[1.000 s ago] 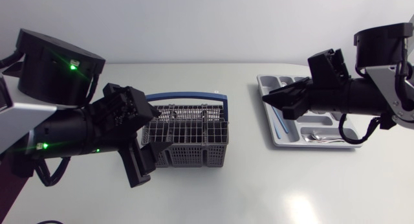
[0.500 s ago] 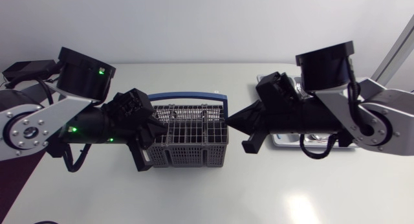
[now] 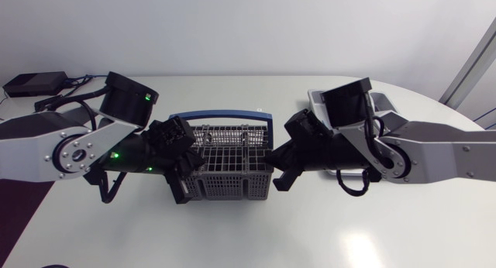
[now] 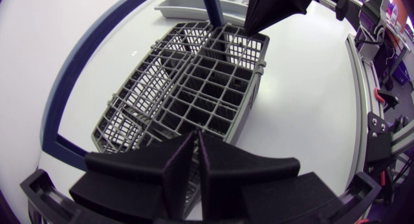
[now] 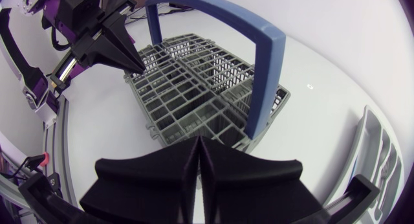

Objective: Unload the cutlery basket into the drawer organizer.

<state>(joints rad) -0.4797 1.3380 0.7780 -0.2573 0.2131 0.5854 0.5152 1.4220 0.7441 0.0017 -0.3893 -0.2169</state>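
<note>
The basket [image 3: 229,163] stands mid-desk [image 3: 232,237] with its blue handle [image 3: 225,114] upright. The organizer [image 3: 314,97] lies off to the right, mostly hidden behind the right arm. The left hand [image 4: 196,138] is at the basket's left end with its fingers pressed together, holding nothing. The right hand [image 5: 197,143] is at the opposite end, also pressed together and empty. The two point at each other across the grid. Neither wrist view shows any cutlery in the cells [image 4: 207,94], though the deeper ones are too dark to be sure of.

The main risk is a push rather than a grasp. With its fingers together, neither hand can take anything, and a further advance would probably shove the light plastic basket along the smooth desk. If both hands press in at once, the basket could get pinched between them, then tilt or pop up.

The broad wedge fingers also look wide for such narrow cells. A hand that drops in without spreading first, or slightly off line, might jam on a divider and drag the basket up as it lifts.

The upright handle crosses the middle, so a reach over the rim could catch it.

Since the arms face each other this closely, a collision between the two hands seems possible if both go for the same compartment.
</note>
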